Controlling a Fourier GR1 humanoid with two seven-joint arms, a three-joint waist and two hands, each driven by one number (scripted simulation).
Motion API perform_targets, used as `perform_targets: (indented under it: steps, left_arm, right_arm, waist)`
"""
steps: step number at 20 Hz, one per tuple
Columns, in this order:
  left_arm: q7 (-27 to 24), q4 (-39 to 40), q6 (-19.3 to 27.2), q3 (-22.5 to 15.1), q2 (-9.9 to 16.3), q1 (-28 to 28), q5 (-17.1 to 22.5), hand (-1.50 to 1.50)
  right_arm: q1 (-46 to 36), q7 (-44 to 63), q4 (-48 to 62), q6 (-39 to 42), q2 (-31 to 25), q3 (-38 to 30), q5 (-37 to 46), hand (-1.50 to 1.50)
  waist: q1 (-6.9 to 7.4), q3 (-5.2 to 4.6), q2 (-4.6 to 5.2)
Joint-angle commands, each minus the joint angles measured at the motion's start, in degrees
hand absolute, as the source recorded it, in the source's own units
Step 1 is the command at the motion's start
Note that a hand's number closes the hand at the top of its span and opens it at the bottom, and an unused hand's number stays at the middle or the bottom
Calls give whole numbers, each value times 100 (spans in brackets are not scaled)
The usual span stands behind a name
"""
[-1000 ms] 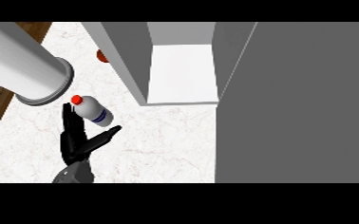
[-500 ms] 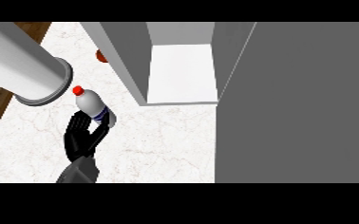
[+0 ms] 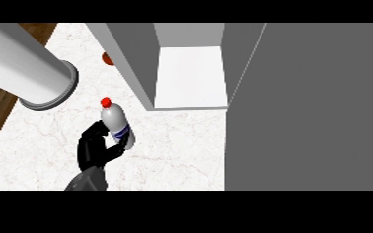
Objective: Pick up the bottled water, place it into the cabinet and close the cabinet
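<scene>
Robot hand [image 3: 98, 148] is curling round the bottle [image 3: 116, 126] on the worktop [image 3: 182, 143]; carrying it into the open cabinet [image 3: 191, 76] and closing are remaining.

Counter: I look down on a white marble top [image 3: 182, 143] with thin pale veins.
Floor: I see a strip of brown wood [image 3: 33, 32] at the top left.
Pipe: a big grey tube [image 3: 33, 74] lies on my left.
Light: soft and even.
</scene>
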Motion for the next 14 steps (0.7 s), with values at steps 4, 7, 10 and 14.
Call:
perform_targets:
  steps: [4,7,10,14]
  left_arm:
    - [-309,-158,-747,-856,-371,468,-603,150]
    - [-113,-288,-682,-1139,-390,311,-252,150]
    - [350,-684,-666,-1474,-395,309,96,150]
    - [902,-1252,-478,-1911,-402,279,519,150]
  right_arm:
    - [-216,378,-406,-163,78,79,-124,-150]
    - [104,385,-633,-56,-31,61,-224,-150]
    - [-119,372,-316,-169,119,120,-204,-150]
    - [141,481,-513,-34,-37,-51,-366,-150]
  waist:
    - [108,-36,9]
    - [50,-36,-8]
    - [88,-31,-18]
    - [82,-27,-34]
